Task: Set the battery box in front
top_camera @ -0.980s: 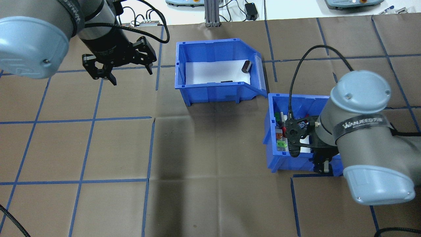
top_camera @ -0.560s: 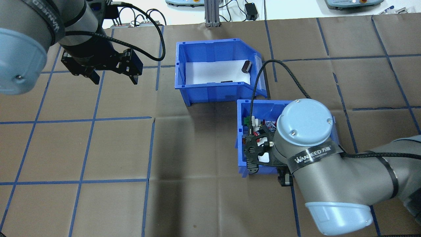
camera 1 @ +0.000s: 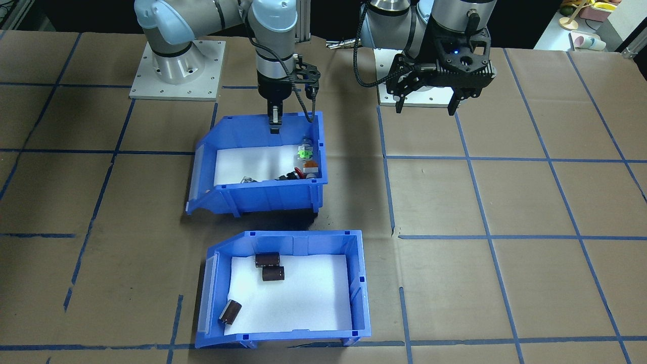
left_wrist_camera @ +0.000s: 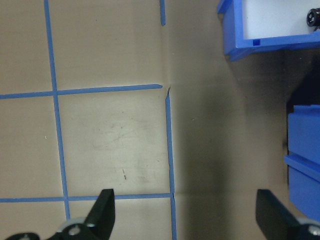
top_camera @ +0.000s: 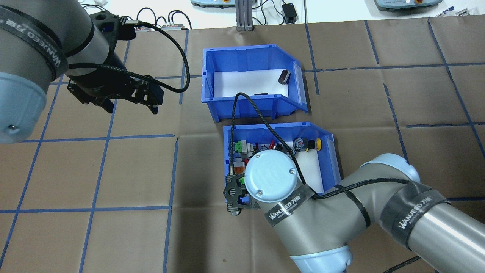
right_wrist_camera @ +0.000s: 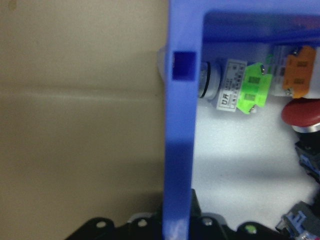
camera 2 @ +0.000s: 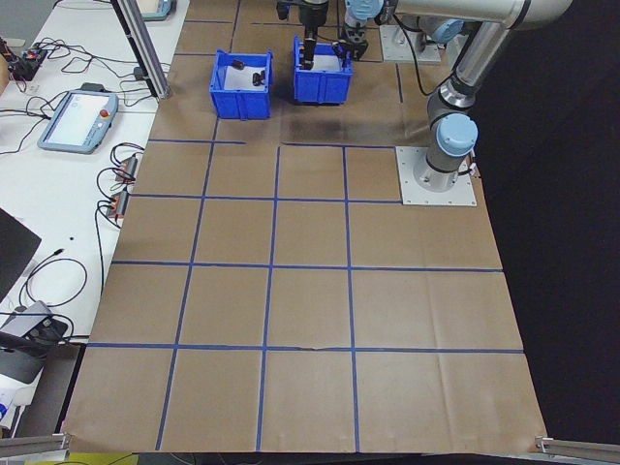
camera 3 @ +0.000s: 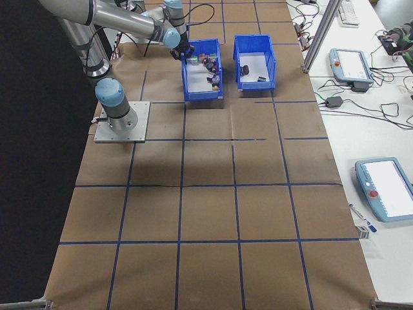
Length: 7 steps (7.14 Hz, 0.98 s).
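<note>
Two blue bins sit on the counter (top_camera: 113, 235), one behind the other as seen from the robot. The battery box (camera 1: 283, 288), foam-lined with three dark cylinders (camera 1: 267, 260), is the farther one, close to the operators' edge. The switch bin (camera 1: 263, 172), holding coloured push-buttons (camera 1: 304, 152), lies between it and the robot base, just beside it but not touching.

The right gripper (camera 1: 274, 121) has its jaws closed on the switch bin's rear wall; the wrist view shows that blue wall running straight down between the fingers. The left gripper (camera 1: 428, 101) hangs above bare counter well to the side, jaws spread wide and holding nothing.

Judging by the layout, the battery box already stands ahead of the other bin, so the arrangement looks close to done, and releasing cleanly is what remains.

Risks from here:
- A thin wall pinched at one spot lets the switch bin pivot or tilt if it is dragged further, and loose buttons could roll.
- Pushing it forward would bump the battery box, since the gap is narrow, and shift it off its place.
- Lifting away before the jaws fully part could tip the bin.
</note>
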Available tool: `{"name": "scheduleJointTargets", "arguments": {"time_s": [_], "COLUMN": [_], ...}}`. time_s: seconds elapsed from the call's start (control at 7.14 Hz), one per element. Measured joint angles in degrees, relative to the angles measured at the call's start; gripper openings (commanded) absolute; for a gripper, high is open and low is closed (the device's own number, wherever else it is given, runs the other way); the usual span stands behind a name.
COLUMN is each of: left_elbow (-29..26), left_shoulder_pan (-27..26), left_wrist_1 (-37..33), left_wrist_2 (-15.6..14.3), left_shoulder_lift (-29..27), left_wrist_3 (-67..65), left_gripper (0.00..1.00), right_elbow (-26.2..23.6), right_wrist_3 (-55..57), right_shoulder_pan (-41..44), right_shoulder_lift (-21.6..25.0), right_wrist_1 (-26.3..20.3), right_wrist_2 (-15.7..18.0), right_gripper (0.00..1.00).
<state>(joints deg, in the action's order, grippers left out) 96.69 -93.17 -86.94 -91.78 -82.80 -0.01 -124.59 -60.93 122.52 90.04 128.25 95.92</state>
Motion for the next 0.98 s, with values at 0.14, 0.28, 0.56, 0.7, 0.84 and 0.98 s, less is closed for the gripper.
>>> {"name": "scheduleJointTargets", "arguments": {"time_s": [0.14, 0.28, 0.56, 0.7, 0.84, 0.98], "left_elbow": [0.74, 1.08, 1.29, 1.37, 1.46, 1.55], "left_shoulder_pan": [0.49, 1.26, 2.11, 2.23, 2.26, 2.29], "left_wrist_1": [0.04, 0.06, -0.37, -0.59, -0.70, -0.75], "left_wrist_2": [-0.04, -0.14, -0.77, -0.91, -0.99, -1.02], "left_shoulder_lift": [0.66, 1.28, 2.12, 2.34, 2.45, 2.51], "left_wrist_3": [1.01, 2.67, 4.09, 4.30, 4.49, 4.58], "left_gripper": [1.00, 1.00, 1.00, 1.00, 1.00, 1.00], "right_elbow": [1.21, 1.71, 1.86, 1.94, 2.01, 2.04], "right_wrist_3": [1.12, 1.50, 1.67, 1.70, 1.74, 1.74], "right_shoulder_pan": [0.96, 1.31, 1.41, 1.33, 1.13, 0.88], "right_shoulder_lift": [-1.04, -1.49, -2.09, -2.26, -2.36, -2.42], "right_wrist_1": [0.19, 0.14, -0.69, -1.36, -2.28, -2.82], "right_wrist_2": [0.09, 0.11, 0.13, 0.14, 0.01, -0.29], "right_gripper": [0.04, 0.05, 0.09, 0.36, 0.99, 1.00]}}
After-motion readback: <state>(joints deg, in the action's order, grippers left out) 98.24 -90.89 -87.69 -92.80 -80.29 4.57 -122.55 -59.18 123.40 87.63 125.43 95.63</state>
